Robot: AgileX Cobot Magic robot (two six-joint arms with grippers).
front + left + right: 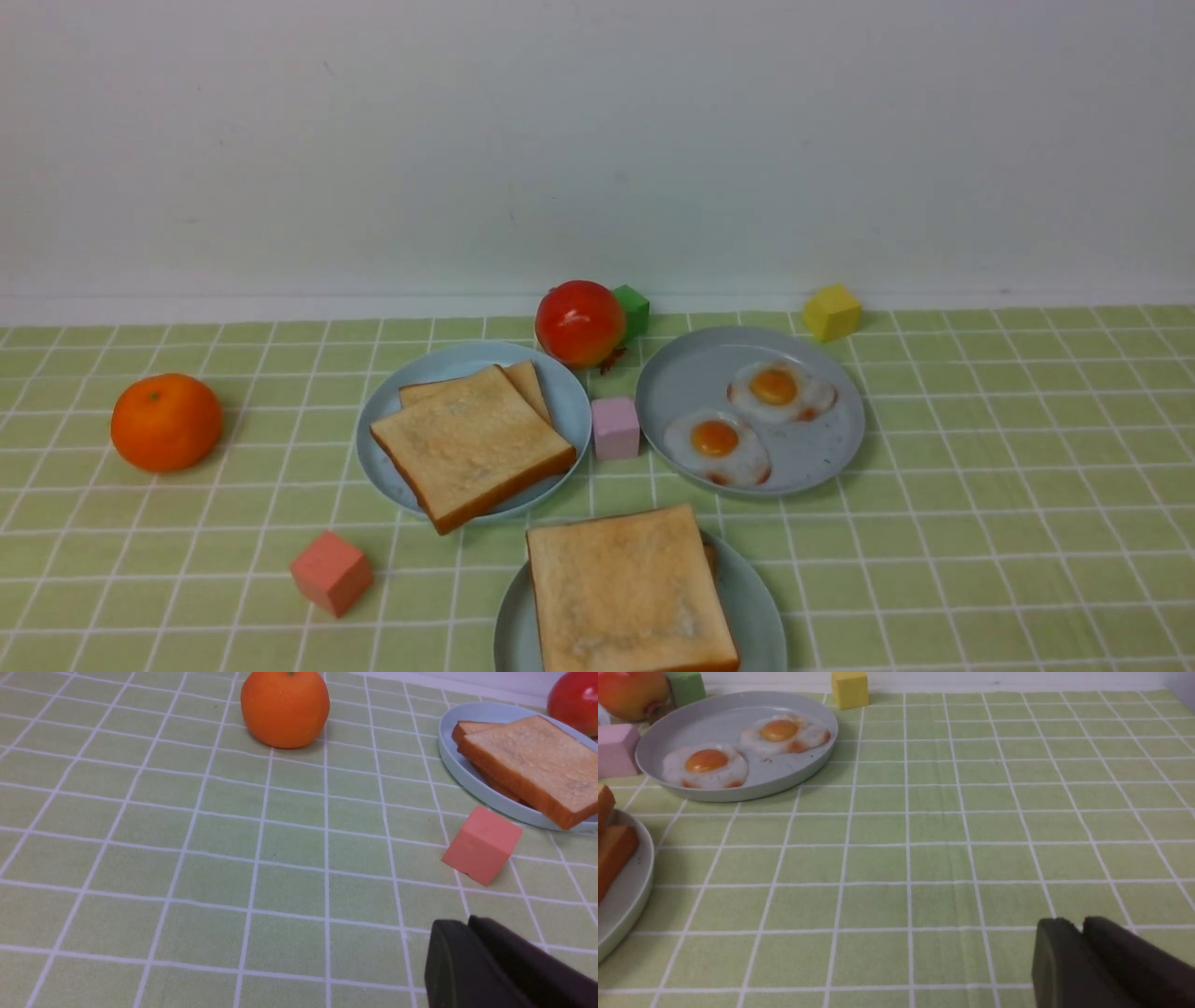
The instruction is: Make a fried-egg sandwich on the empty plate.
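Out front, the fried-egg sandwich (630,588) is sitting on the plate (761,607) at the near edge of the green checked tablecloth (980,467). Its top toast is covering nearly everything, with a corner of the lower slice peeking out on the right. The egg between them is not showing from here.

Neither arm is appearing in the front view. Over on the left wrist camera, the left gripper (467,926) is hovering above bare cloth, its dark fingers pressed together with nothing between them. The salmon cube (482,845) is lying near it, and the orange (285,708) is sitting well beyond.

The right gripper (1080,926) is looking clenched too, just a thin seam between its fingers, gripping nothing, and hanging over open cloth well apart from the sandwich plate.

Further back, the blue plate (560,392) is carrying two overlapping toast slices (471,443). The grey plate (691,373) is holding two fried eggs (717,446). The lilac cube (615,427) is standing between those two plates, with the red toy fruit (579,322), the green cube (633,308) and the yellow cube (831,313) behind.
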